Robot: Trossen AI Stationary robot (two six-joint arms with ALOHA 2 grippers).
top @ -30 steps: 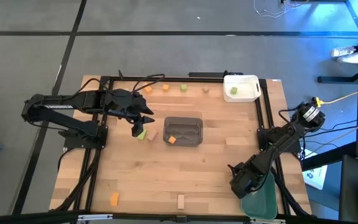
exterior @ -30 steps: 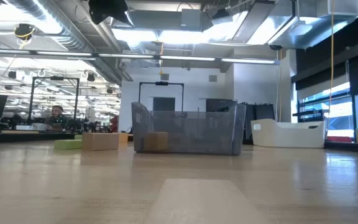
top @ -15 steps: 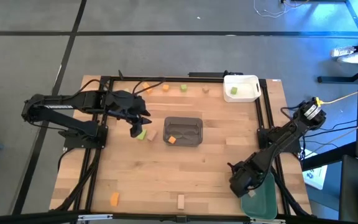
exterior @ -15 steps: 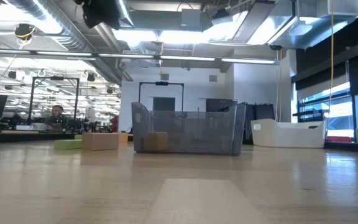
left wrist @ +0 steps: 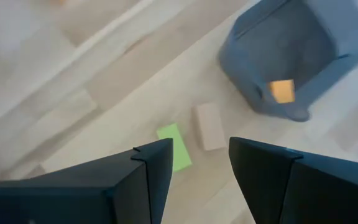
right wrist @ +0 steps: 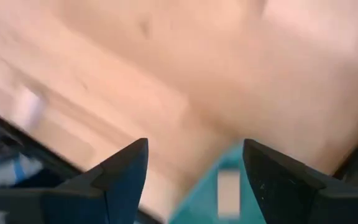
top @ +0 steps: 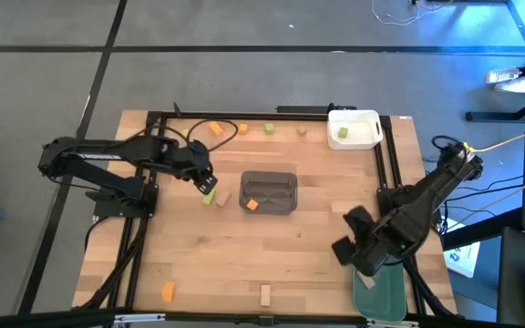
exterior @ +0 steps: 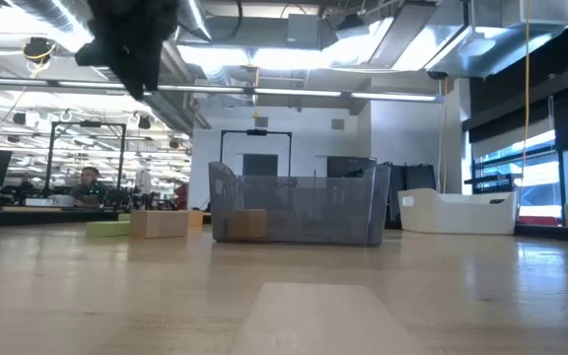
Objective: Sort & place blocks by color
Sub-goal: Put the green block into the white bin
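My left gripper [top: 206, 180] [left wrist: 199, 163] hangs open, pointing down, well above a light green block [top: 209, 196] [left wrist: 174, 146] and a tan block [top: 223, 198] [left wrist: 209, 126] that lie flat on the table left of the grey tray [top: 285, 179]. An orange block [top: 252, 205] [left wrist: 283, 91] lies in that tray. My right gripper [top: 349, 235] [right wrist: 194, 163] is open and empty above the far end of the green tray [top: 386, 296], where a pale block [right wrist: 229, 186] lies. A green block [top: 342, 133] rests in the white tray [top: 365, 117].
Loose blocks lie along the far edge: two orange [top: 215, 129] [top: 242, 129], two green [top: 269, 128], one tan [top: 302, 131]. Near the front edge lie an orange block [top: 168, 291] and a tan one [top: 264, 293]. Bare tabletop stretches between the grey tray and the front edge.
My right gripper has risen from the green tray and swung toward the table's middle, tipping more steeply downward. My left gripper has sunk toward the green and tan blocks and has rolled about its own axis. No block has moved.
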